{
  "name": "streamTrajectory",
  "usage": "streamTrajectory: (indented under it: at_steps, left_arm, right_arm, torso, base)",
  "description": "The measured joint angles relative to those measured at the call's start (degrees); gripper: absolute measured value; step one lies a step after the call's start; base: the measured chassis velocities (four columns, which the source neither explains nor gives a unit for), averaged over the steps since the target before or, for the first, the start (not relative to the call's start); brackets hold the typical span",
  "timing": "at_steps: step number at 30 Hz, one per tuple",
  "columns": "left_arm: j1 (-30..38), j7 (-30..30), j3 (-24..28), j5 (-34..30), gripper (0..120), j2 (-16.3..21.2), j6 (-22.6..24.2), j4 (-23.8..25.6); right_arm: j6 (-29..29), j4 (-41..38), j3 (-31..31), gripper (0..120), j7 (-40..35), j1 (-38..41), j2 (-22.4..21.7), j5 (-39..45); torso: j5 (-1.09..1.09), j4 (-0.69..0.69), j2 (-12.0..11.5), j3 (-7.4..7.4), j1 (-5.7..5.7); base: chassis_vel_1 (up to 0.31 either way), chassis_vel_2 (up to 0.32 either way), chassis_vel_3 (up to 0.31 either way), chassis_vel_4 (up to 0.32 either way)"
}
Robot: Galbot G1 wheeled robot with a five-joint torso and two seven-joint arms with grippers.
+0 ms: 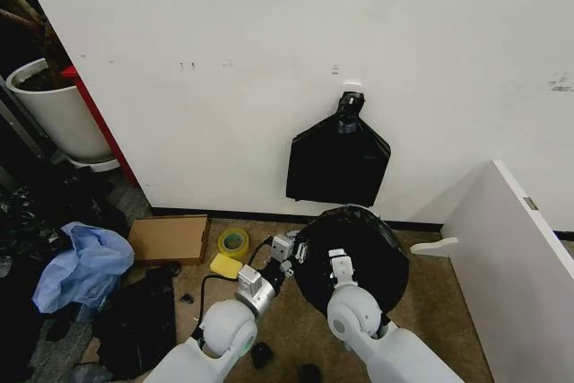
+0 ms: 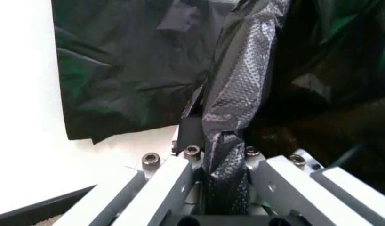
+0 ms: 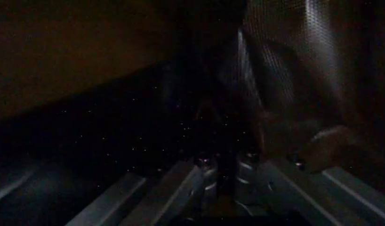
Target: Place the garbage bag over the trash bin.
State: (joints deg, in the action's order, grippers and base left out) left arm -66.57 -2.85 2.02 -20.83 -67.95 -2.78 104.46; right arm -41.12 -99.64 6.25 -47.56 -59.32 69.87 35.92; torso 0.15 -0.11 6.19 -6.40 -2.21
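Two claws work at one black bag over a bin on the floor by the white wall.

Garbage bag [image 1: 359, 253]: glossy black plastic, crinkled, spread open over the round trash bin on the tan floor, just below a flat fan-shaped black bundle [image 1: 338, 161] hung on the wall from a knot at its top. The trash bin itself is covered over and cannot be made out under the plastic.

Left claw [image 1: 289, 250]: at the bag's left edge, touching it. In the left wrist view a twisted rope of the textured black film [image 2: 233, 117] runs down between the two pale fingers [image 2: 173, 188], which are clenched on it.

Right claw [image 1: 339, 262]: reaching down inside the bag's open mouth. The right wrist view is very dark; the fingers [image 3: 180, 188] stand close together amid black plastic, but whether they grip any of it cannot be told.

Other items on the floor, left of the bag:
- yellow tape roll [image 1: 233, 241], near the wall base;
- yellow block [image 1: 226, 265], just beside the roll;
- flat cardboard piece [image 1: 169, 239], left of the roll;
- blue crumpled cloth [image 1: 82, 266], further left;
- dull dark heap [image 1: 139, 320], near the blue cloth;
- white plant pot [image 1: 58, 114], far left, well apart from the bag.

A white panel [image 1: 511, 257] stands to the right.
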Motion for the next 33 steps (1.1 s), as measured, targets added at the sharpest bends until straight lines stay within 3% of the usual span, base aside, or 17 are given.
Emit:
streamTrajectory:
  at_steps: [6,10,13,15,17,20,23,28,33]
  left_arm:
    - [-0.09,-0.11,-0.32,0.18,0,-0.22,-0.11,-0.04]
    - [0.5,-0.08,-1.02,0.02,0,-0.52,-0.15,-1.12]
    - [1.63,0.54,-2.13,-1.93,0,-0.92,0.05,-2.68]
    - [2.62,0.96,-3.27,-4.52,0,-1.33,1.0,-3.74]
    - [2.84,1.07,-3.5,-5.02,0,-1.42,1.23,-3.98]
    - [4.35,1.89,-4.99,-9.06,0,-2.11,3.1,-5.69]
    - [5.18,2.51,-5.8,-12.33,0,-2.54,4.86,-6.63]
    - [6.03,4.28,-7.21,-15.94,0,-3.33,7.58,-7.28]
    - [8.44,7.78,-8.42,-22.76,0,-4.53,12.96,-6.99]
  right_arm:
    - [1.01,-0.06,-0.99,0,0.48,-0.59,-0.42,-1.45]
    - [5.69,-3.38,-1.8,0,3.43,-2.34,-1.07,-2.83]
    - [15.57,-7.56,-1.94,0,9.79,-5.64,-2.29,-6.87]
    - [23.47,-9.55,-2.35,7,15.62,-7.81,-2.85,-8.36]
    - [25.51,-9.77,-2.49,8,17.13,-8.25,-2.96,-8.74]
    - [43.82,-10.05,-4.35,22,34.06,-12.11,-3.47,-11.73]
    - [51.76,-11.52,-5.93,35,42.97,-15.62,-3.64,-12.49]
    - [54.27,-14.61,-8.0,50,46.78,-21.64,-4.29,-14.36]
    - [50.0,-17.77,-8.13,71,38.71,-28.75,-5.23,-16.24]
  torso:
    - [0.0,0.0,0.0,0.0,0.0]
    - [0.0,0.0,0.0,0.0,0.0]
    - [0.0,0.0,0.0,0.0,0.0]
    - [0.0,0.0,0.0,0.0,0.0]
    - [0.0,0.0,0.0,0.0,0.0]
    - [0.01,0.0,0.0,0.0,0.0]
    - [0.0,0.0,0.0,0.0,0.0]
    - [0.0,0.0,0.0,0.0,0.0]
    - [0.0,-0.01,0.0,0.0,0.0]
  base:
    - [0.0,0.0,0.0,0.0]
    - [0.0,0.0,0.0,0.0]
    - [0.0,0.0,0.0,0.0]
    - [0.0,0.0,0.0,0.0]
    - [0.0,0.0,0.0,0.0]
    - [0.0,0.0,0.0,0.0]
    - [0.0,0.0,0.0,0.0]
    - [0.0,0.0,0.0,0.0]
    - [0.0,0.0,0.0,0.0]
